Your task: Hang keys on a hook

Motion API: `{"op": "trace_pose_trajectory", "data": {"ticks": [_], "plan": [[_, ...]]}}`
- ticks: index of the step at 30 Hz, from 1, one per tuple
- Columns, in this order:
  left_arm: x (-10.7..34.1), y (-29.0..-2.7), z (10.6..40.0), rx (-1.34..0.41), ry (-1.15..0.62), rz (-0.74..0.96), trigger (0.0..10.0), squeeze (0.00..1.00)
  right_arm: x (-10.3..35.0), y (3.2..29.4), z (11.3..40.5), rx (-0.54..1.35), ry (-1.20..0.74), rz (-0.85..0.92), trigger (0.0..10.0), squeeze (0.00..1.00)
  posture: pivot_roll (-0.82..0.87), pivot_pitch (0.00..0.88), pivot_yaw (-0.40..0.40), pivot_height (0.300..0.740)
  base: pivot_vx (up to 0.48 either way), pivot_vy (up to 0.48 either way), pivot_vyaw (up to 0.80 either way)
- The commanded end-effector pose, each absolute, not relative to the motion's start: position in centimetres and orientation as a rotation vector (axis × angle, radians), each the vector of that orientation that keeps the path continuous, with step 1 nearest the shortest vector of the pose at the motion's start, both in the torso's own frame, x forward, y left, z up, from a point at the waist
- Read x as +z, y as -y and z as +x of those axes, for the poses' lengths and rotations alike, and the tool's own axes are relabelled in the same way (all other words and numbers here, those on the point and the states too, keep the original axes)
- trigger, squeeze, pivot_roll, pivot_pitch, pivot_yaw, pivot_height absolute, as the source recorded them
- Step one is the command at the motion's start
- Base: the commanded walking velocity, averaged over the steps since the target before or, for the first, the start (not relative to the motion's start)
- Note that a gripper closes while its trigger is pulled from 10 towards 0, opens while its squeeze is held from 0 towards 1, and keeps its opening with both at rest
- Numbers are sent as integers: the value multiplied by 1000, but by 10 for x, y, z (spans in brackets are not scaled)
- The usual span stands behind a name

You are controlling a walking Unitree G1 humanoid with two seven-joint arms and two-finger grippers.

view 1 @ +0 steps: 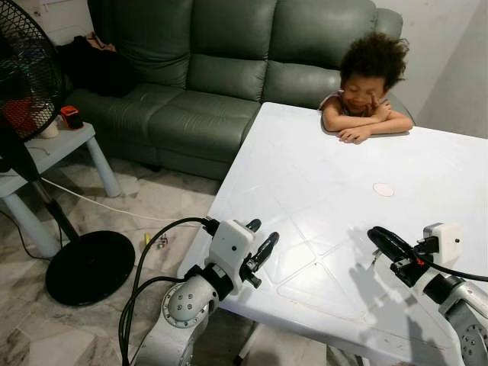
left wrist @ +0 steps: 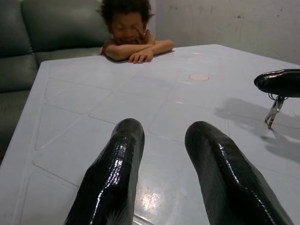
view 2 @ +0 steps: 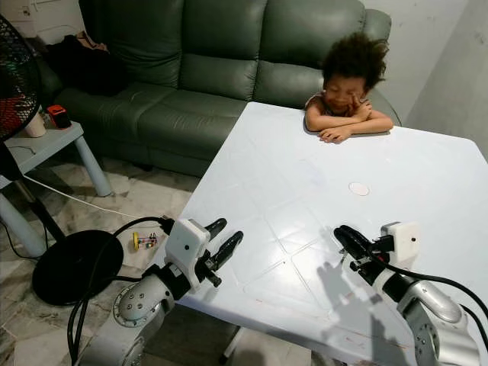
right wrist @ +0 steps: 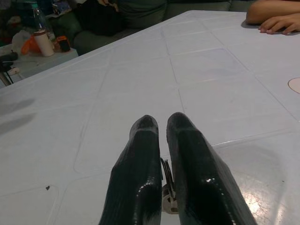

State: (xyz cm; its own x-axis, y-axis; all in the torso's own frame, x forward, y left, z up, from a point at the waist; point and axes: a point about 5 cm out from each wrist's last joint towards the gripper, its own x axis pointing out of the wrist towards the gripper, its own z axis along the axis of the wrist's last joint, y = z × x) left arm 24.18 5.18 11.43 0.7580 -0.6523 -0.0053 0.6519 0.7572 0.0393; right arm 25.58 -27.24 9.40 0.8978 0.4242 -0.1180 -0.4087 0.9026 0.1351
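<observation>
My right gripper (view 1: 375, 235) hovers low over the near right part of the white table (view 1: 305, 160), its fingers shut on a small bunch of keys (left wrist: 273, 110). The keys hang just under the fingertips, and their ring shows between the two black fingers (right wrist: 167, 190). My left gripper (view 1: 263, 232) is open with nothing in it. It is held over the table's near left edge and points across the tabletop toward the far edge.
A person (view 1: 366, 84) leans with folded arms on the table's far edge. A small pale disc (view 1: 383, 189) lies mid-table. A green sofa (view 1: 198, 84) stands behind. On the left are a standing fan (view 1: 90, 265), its cable, and a low side table (view 1: 53, 149).
</observation>
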Motion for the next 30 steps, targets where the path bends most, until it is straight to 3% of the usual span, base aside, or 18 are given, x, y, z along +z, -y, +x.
{"op": "trace_pose_trajectory", "data": {"ticks": [1,4,5,11,12,14,15,16,30], "plan": [[120,-50,241,-712,32,41,10000,0,95,273,256,420,-153,92,10000,1000,60,0,-49,740,0,0,0],[119,-50,241,-711,32,41,10000,0,95,273,256,427,-153,101,10000,1000,61,0,-50,740,0,0,0],[119,-50,241,-710,32,41,10000,0,95,273,256,424,-154,98,10000,16,61,0,-49,740,0,0,0],[120,-50,241,-709,32,40,10000,0,97,274,257,409,-147,88,10000,0,60,0,-51,740,0,0,0],[119,-50,241,-709,32,39,10000,0,97,273,257,416,-145,115,5529,0,60,0,-51,740,0,0,0],[119,-50,241,-709,32,39,10000,0,97,274,257,401,-148,115,5098,0,60,0,-51,740,0,0,0],[119,-49,241,-709,32,39,10000,0,98,275,257,393,-138,121,2902,0,60,0,-51,740,0,0,0],[119,-49,241,-710,31,37,10000,0,100,276,258,382,-124,124,0,0,60,0,-51,740,0,0,0],[119,-48,241,-712,32,36,10000,0,107,277,261,369,-76,164,0,0,59,0,-51,740,0,0,0]]}}
